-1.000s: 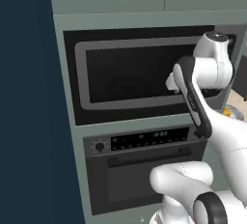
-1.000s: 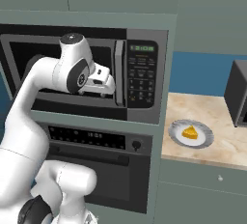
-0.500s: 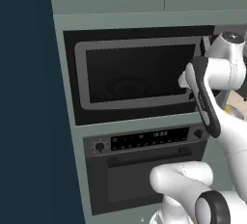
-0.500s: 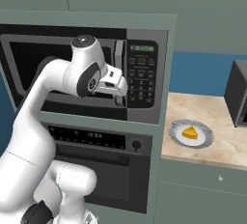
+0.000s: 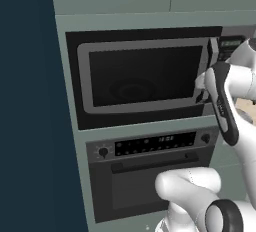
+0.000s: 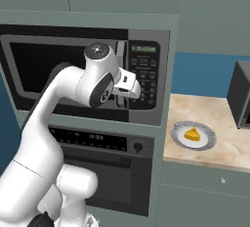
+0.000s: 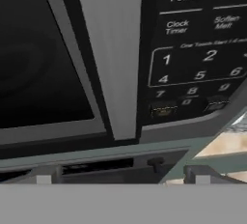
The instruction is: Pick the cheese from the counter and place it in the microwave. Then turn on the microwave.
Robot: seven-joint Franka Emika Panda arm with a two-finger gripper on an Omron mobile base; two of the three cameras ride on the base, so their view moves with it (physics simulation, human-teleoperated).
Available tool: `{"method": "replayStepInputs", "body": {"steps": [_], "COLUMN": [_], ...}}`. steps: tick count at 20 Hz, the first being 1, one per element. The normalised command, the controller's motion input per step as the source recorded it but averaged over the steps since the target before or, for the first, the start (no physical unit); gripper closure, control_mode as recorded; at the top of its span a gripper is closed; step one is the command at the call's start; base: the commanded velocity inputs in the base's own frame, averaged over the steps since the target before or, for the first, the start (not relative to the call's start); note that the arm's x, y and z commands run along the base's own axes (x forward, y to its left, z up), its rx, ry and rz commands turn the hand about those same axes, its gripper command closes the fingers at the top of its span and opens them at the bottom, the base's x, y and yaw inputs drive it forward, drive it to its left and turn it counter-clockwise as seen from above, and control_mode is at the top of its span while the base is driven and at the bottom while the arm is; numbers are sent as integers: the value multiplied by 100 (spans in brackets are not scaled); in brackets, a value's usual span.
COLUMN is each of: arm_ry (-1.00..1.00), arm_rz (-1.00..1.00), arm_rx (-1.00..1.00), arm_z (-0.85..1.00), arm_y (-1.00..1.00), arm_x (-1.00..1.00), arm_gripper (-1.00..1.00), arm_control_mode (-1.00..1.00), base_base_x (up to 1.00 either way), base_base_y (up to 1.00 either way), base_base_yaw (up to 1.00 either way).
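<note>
From the left base view, the white arm's hand reached toward the vertical silver handle (image 5: 212, 59) of the wide black built-in microwave (image 5: 145, 76), its silver-framed door shut. From the right base view, the small yellow-orange cheese wedge (image 6: 192, 134) lay on a round grey plate (image 6: 177, 134) on the light tan marble-look counter (image 6: 229, 145), well apart from the hand. In the hand view, the fingers (image 7: 121, 175) stood wide and empty before the handle (image 7: 113, 54). Opening the door looked the step in hand; the fingers should straddle the handle squarely before pulling.
</note>
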Motion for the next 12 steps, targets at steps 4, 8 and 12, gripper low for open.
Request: {"method": "replayStepInputs", "body": {"steps": [4, 8, 12], "arm_ry": [-2, 0, 0], "arm_rz": [0, 0, 0], "arm_rx": [3, 3, 1], "arm_z": [13, 10, 4], "arm_y": [-6, 0, 0], "arm_x": [24, 33, 32], "arm_gripper": [-100, -100, -100], "arm_control_mode": [-100, -100, -100], "base_base_x": [0, 0, 0], "base_base_y": [0, 0, 0], "base_base_yaw": [0, 0, 0]}}
